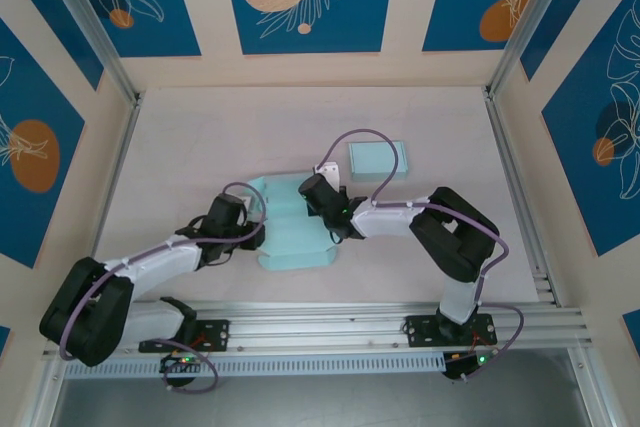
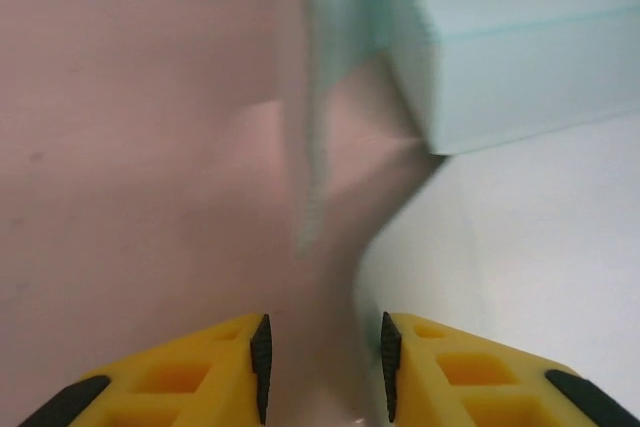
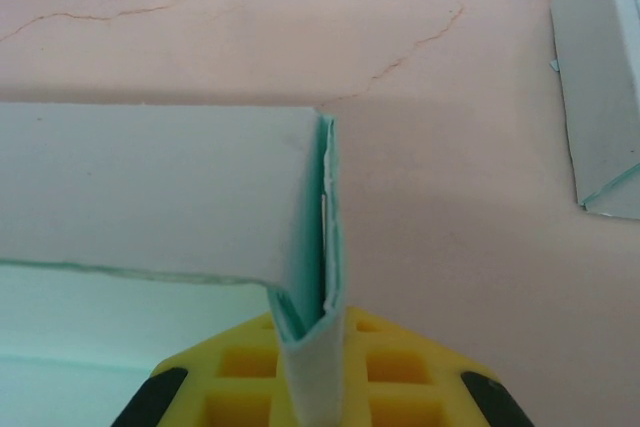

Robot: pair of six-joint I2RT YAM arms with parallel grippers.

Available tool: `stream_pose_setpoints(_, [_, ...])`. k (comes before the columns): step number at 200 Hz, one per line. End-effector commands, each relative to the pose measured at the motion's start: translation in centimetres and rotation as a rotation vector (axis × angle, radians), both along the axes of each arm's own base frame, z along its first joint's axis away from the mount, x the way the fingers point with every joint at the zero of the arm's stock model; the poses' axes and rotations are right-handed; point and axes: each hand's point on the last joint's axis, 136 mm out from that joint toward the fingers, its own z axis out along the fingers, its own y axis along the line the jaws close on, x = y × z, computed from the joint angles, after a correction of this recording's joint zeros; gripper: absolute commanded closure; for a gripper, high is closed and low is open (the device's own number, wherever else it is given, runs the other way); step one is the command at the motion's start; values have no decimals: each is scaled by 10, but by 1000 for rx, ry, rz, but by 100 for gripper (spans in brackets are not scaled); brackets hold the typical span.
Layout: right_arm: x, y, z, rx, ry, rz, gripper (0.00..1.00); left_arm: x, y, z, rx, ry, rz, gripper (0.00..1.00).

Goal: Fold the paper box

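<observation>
Two boxes: flat paper box [image 1: 295,237], right gripper [image 3: 312,362] pinches its raised flap, left gripper [image 2: 325,352] jaws spread astride its blurred edge; closed teal box [image 1: 378,159] sits beyond it.

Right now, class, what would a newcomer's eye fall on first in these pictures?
The unfolded teal paper box lying mid-table, between both arms. The right gripper is shut on its folded flap, while the left gripper stands open at its left edge. A small teal box sits behind, to the right.

Mint paper box [image 1: 292,243], seemingly part-folded (central)
</observation>
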Motion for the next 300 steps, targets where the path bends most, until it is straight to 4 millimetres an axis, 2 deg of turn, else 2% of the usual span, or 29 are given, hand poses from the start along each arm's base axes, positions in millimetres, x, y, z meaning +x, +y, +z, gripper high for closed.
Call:
stream_pose_setpoints(1, [4,-3,-2,34,0,-24,100,-2,19,3,69,18,88,62])
stream_pose_setpoints(11, [4,-4,-3,39,1,-28,100,-4,18,0,46,29,111,58])
stream_pose_setpoints(33, [4,-3,-3,50,3,-24,100,-9,33,-10,82,65,203,57])
stream_pose_setpoints(50, [4,-2,-4,50,3,-19,100,-2,24,-3,39,47,193,54])
stream_pose_setpoints(65, [4,-3,-6,44,8,-19,100,6,13,17,-28,-5,168,49])
stream_pose_setpoints(77, [4,-3,-5,43,5,-21,100,10,13,37,-45,-52,172,49])
stream_pose_setpoints(112, [4,-4,-5,39,4,-21,100,9,51,96,14,-224,280,49])
stream_pose_setpoints(136, [4,-3,-4,41,3,-15,100,17,66,113,49,-275,290,48])
stream_pose_setpoints(158, [3,-2,-3,41,2,-12,100,31,84,109,84,-251,325,51])
stream_pose_setpoints(176, [3,0,-3,45,3,-9,100,41,93,95,85,-209,349,54])
stream_pose_setpoints(186, [3,1,-3,47,3,-5,100,48,91,86,63,-190,341,54])
stream_pose_setpoints(222, [3,4,-4,45,3,2,100,68,61,55,-54,-146,250,53])
stream_pose_setpoints(241, [3,5,-4,43,4,5,100,78,48,47,-107,-147,210,53])
stream_pose_setpoints(271, [4,5,-4,41,1,6,100,90,28,46,-179,-149,137,53])
stream_pose_setpoints(300, [5,6,-5,37,0,5,100,93,7,60,-273,-157,65,53])
